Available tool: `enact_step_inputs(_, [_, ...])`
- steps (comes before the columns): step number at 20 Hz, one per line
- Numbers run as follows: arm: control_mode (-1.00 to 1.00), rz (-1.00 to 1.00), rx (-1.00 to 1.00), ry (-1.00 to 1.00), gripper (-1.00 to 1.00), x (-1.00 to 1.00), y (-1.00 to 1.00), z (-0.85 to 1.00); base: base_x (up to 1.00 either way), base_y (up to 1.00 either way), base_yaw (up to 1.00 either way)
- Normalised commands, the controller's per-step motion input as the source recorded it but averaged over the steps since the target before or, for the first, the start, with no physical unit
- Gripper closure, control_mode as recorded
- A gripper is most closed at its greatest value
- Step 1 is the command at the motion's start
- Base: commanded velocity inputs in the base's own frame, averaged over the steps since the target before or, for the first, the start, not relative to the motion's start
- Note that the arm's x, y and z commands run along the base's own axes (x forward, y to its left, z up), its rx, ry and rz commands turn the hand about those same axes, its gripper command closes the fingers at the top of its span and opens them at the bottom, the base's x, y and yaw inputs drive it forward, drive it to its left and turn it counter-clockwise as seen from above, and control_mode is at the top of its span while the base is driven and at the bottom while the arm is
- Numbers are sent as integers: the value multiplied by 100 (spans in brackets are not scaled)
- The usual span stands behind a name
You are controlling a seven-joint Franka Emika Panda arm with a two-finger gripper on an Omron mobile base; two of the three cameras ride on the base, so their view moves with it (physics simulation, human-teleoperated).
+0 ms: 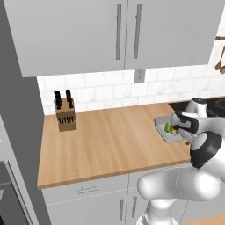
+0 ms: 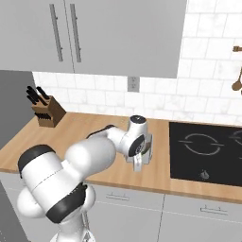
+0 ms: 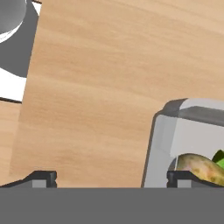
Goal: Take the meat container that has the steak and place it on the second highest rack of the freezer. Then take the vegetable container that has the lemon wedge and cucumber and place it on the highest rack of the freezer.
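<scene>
The vegetable container (image 1: 163, 132) is a small grey tray on the wooden counter, near its right end. A green cucumber bit (image 1: 167, 127) and a yellow lemon wedge (image 1: 173, 131) lie in it. My gripper (image 1: 184, 135) hangs open just above the tray's right part. In the hand view the gripper (image 3: 109, 178) straddles a corner of the vegetable container (image 3: 175, 131): one fingertip (image 3: 41, 177) is over bare wood, the other over the tray's inside beside a yellowish lump (image 3: 199, 168). From the right base view the hand (image 2: 138, 142) covers most of the tray. The meat container and the freezer racks are out of view.
A knife block (image 1: 66, 115) stands at the counter's back left. The black cooktop (image 2: 208, 146) lies right of the tray. Wall cabinets (image 1: 110, 30) hang overhead, and wooden utensils (image 2: 236, 82) hang on the tiles. A tall grey panel (image 1: 17, 132) bounds the counter's left.
</scene>
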Motion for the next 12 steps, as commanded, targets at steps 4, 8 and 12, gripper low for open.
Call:
enact_step_inputs(4, [-100, 0, 0, 4, -100, 0, -5, -2, 0, 0, 0])
enact_step_inputs(8, [-100, 1, 0, 5, -100, 26, -12, 0, 0, 0, 0])
enact_step_inputs(12, [-100, 0, 0, 3, -100, 39, -3, 0, 0, 0, 0])
